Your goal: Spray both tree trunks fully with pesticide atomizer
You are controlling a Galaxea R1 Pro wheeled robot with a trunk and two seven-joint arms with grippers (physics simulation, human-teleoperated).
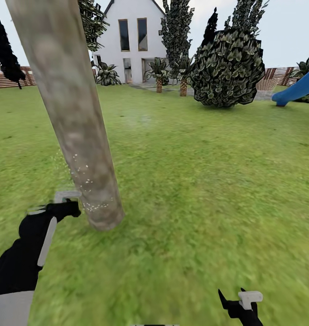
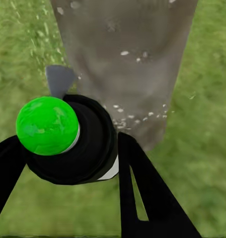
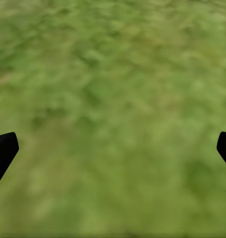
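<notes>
The lawn [image 1: 209,181] spread wide, and the pale tree trunk [image 1: 73,113] rose from it, speckled white low down. Just beside its base, the left gripper [image 2: 68,148] was clamped on the green-capped atomizer [image 2: 48,125]. The right gripper [image 3: 113,148] hung spread apart above grass.

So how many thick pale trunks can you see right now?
1. The tree trunk stands just ahead of the left tool, which holds the pesticide atomizer. The second may be out of view.
</notes>
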